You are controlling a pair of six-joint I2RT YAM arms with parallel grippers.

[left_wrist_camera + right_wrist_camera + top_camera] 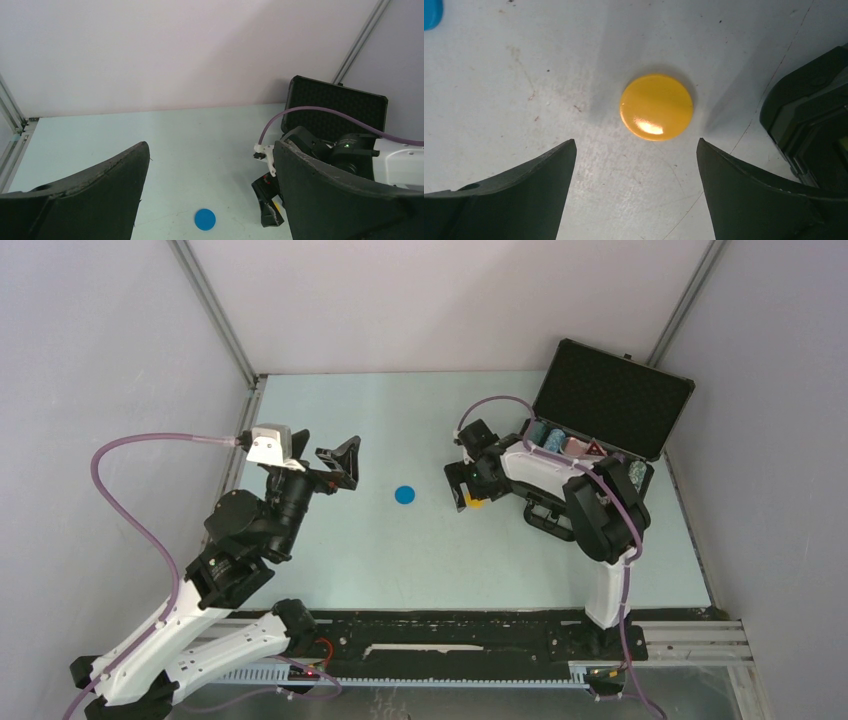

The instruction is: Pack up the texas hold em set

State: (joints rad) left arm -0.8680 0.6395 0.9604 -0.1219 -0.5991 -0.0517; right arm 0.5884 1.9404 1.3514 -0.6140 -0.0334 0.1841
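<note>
My right pincer (635,150) hangs spread wide and empty over the yellow disc (656,107), which lies flat on the counter (400,560) just left of the briefcase (612,400). The briefcase stands open with its lid raised, and striped chips (548,435) and the red triangle (594,448) show in its tray. My own forearm covers most of that tray, so I cannot tell which slot is free. A blue disc (404,494) lies further left of the briefcase, well apart from it. My left pincer (340,462) is further out again, beyond the blue disc, also open and holding nothing.

I judge the step in hand to be gathering the loose discs, the yellow one first. In my wrist view it sits slightly ahead of my fingertips rather than between them. The next move therefore calls for a small advance, then a descent until the tips are right at the counter. After that comes a careful squeeze on the disc's thin rim (glossy and flat, it may well slip or skate away). Then it needs lifting across into the briefcase.
</note>
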